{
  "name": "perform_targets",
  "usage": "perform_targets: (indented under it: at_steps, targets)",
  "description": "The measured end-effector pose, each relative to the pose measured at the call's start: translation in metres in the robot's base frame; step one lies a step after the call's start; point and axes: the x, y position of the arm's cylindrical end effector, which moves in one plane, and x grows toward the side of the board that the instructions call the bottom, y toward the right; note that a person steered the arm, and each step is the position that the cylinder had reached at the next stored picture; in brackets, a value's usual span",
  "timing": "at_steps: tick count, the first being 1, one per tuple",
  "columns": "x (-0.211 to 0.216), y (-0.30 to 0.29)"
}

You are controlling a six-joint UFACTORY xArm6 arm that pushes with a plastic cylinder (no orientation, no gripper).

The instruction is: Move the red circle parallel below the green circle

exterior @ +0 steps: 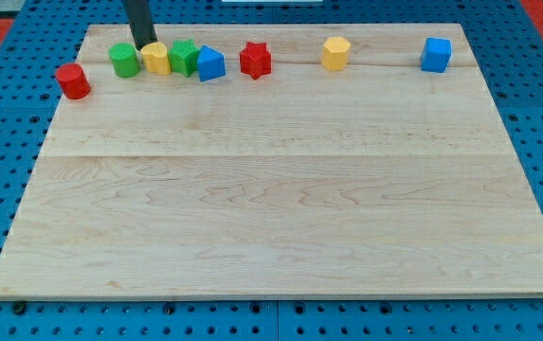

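Note:
The red circle (73, 80) is a red cylinder near the board's top left edge. The green circle (124, 60) is a green cylinder up and to the right of it, a small gap apart. My tip (145, 45) stands at the view's top, just behind the gap between the green circle and a yellow block (156, 58), close to both. The rod rises out of the view's top.
A row runs along the top edge: a green star-like block (185, 57) touching the yellow block, a blue block (211, 63), a red star (255, 60), a yellow hexagon (335, 53), a blue cube (435, 55). The wooden board (280, 189) lies on a blue pegboard.

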Motion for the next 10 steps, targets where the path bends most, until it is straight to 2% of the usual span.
perform_targets:
  at_steps: [1,2,3,6,7,8,9,10]
  targets:
    - [-0.005,0.002]
    - [-0.034,0.033]
    - [-0.028,0.082]
    - [-0.002,0.06]
    - [-0.007,0.06]
    - [-0.04,0.058]
    - [-0.035,0.015]
    - [-0.015,0.008]
